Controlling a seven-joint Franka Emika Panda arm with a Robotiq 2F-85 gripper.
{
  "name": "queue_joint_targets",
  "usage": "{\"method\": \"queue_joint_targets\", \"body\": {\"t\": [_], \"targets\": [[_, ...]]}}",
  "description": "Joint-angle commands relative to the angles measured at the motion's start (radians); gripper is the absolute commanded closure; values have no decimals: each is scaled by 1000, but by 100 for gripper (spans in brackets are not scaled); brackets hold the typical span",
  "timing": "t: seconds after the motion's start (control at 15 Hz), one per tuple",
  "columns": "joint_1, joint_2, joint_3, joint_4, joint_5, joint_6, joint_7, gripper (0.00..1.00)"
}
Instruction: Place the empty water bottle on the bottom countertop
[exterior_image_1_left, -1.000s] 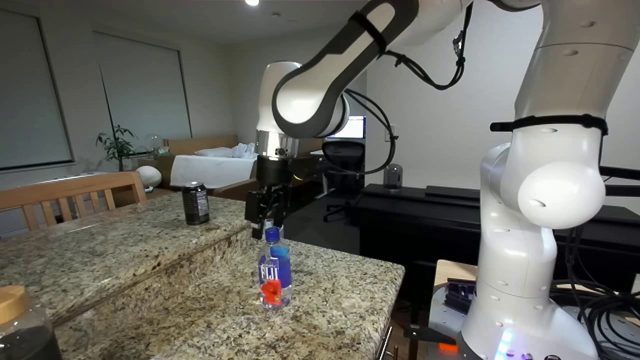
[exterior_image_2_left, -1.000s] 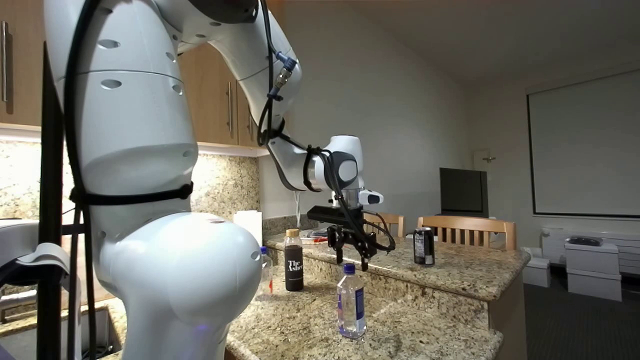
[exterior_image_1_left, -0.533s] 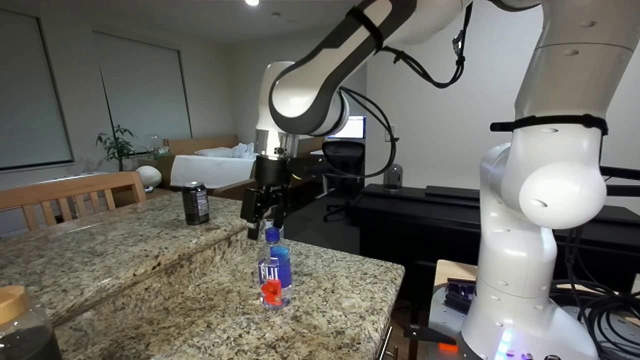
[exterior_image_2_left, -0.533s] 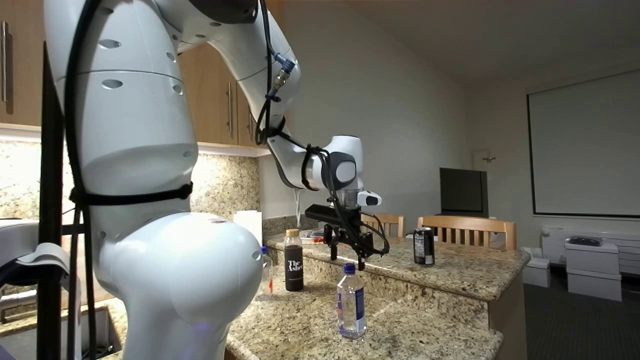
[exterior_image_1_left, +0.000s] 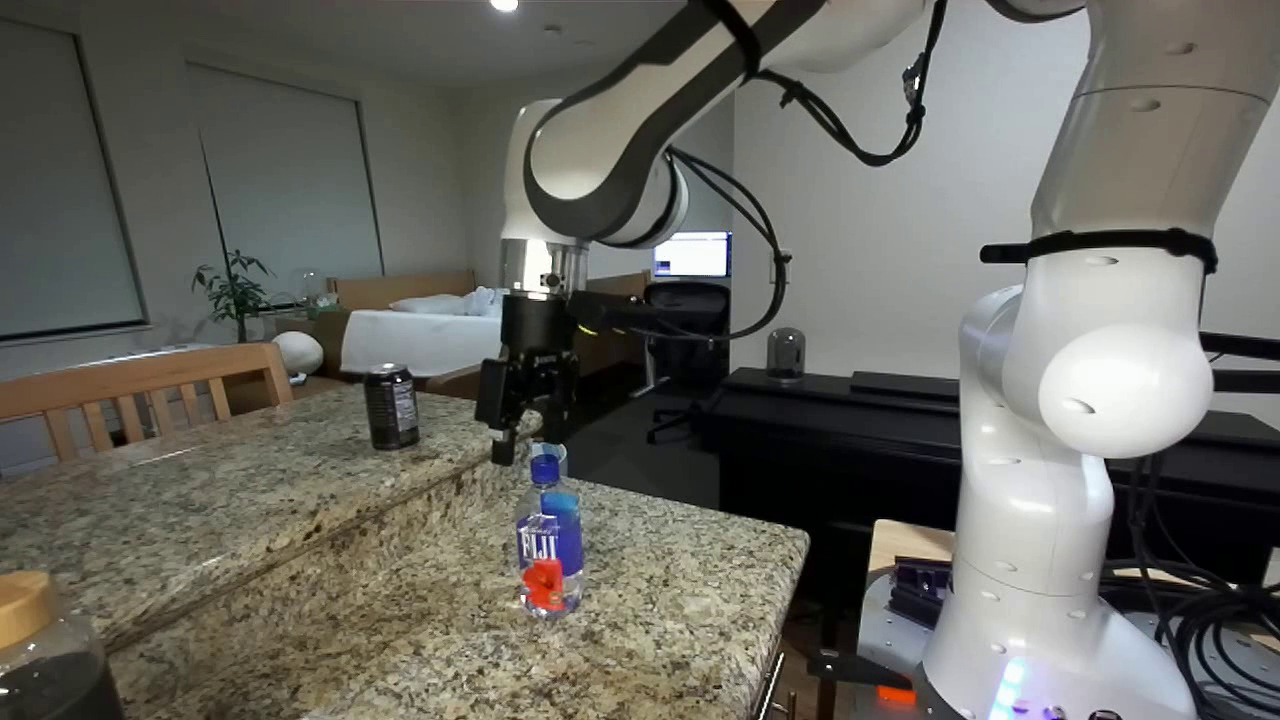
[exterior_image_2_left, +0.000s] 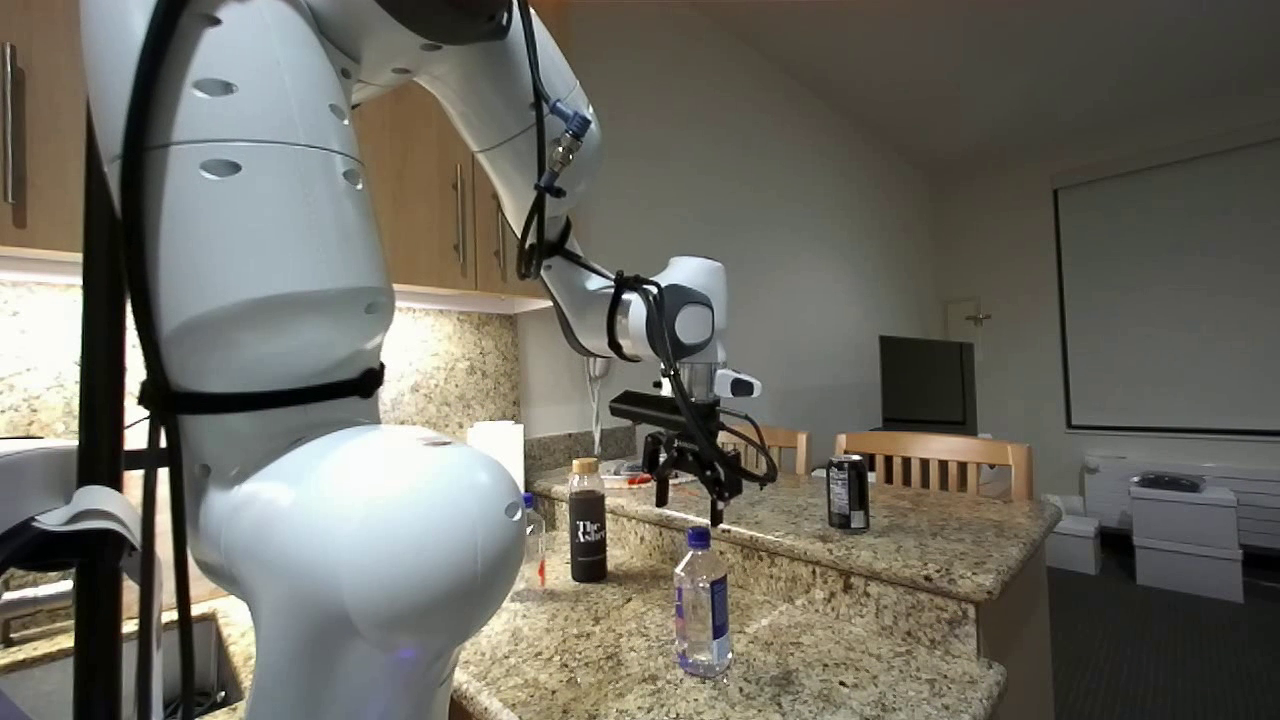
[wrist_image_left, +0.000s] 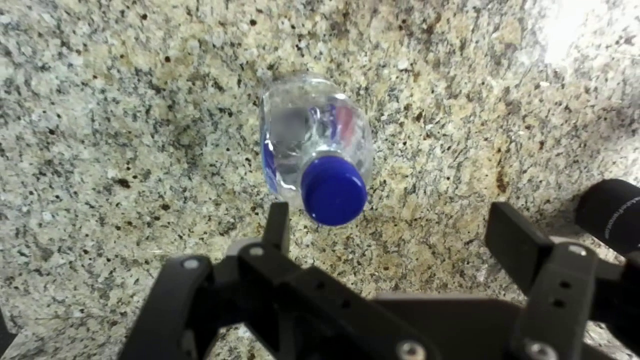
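Lifting straight up before any sideways swing should spare the blue cap (wrist_image_left: 334, 191) a knock; the FIJI water bottle (exterior_image_1_left: 550, 548) stands upright on the lower granite countertop (exterior_image_1_left: 680, 580), seemingly placed, beneath the empty, wide-spread Robotiq gripper (wrist_image_left: 392, 225)

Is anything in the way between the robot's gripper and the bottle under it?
Nothing visible is in the way: the open gripper hangs above the bottle, with nothing showing between them. The bottle already stands upright on the lower counter.
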Motion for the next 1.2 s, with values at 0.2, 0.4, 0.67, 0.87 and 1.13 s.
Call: {"method": "queue_joint_targets", "body": {"t": [0.2, 0.4, 0.67, 0.87, 1.13], "targets": [[-23, -13, 21, 83, -77, -159, 47, 0], [-29, -11, 22, 126, -111, -230, 76, 0], [-34, -10, 21, 161, -138, -294, 95, 0], [-31, 0, 17, 162, -113, -282, 64, 0], [-31, 3, 18, 164, -113, -284, 64, 0]]}}
